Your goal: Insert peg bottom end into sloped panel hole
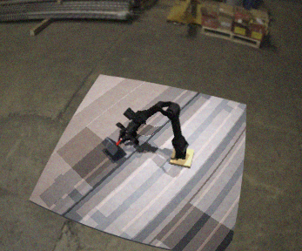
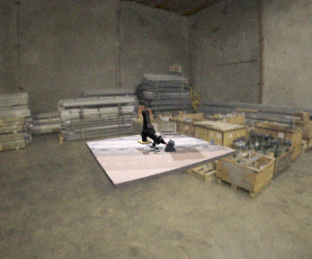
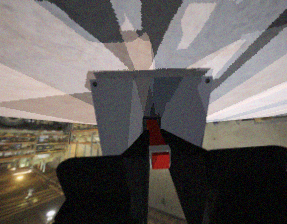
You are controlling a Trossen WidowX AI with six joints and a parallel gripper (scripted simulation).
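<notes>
Dim, grainy — hard-edged shadows

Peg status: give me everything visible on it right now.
The peg is red, matte, with flat sides and a squarish end face toward the wrist camera. It is clamped between the black fingers of the end effector, its far end pointing at the middle of the sloped grey panel, at or in the hole; depth cannot be told. From the top view it shows only as a small red speck beside the panel.
</notes>
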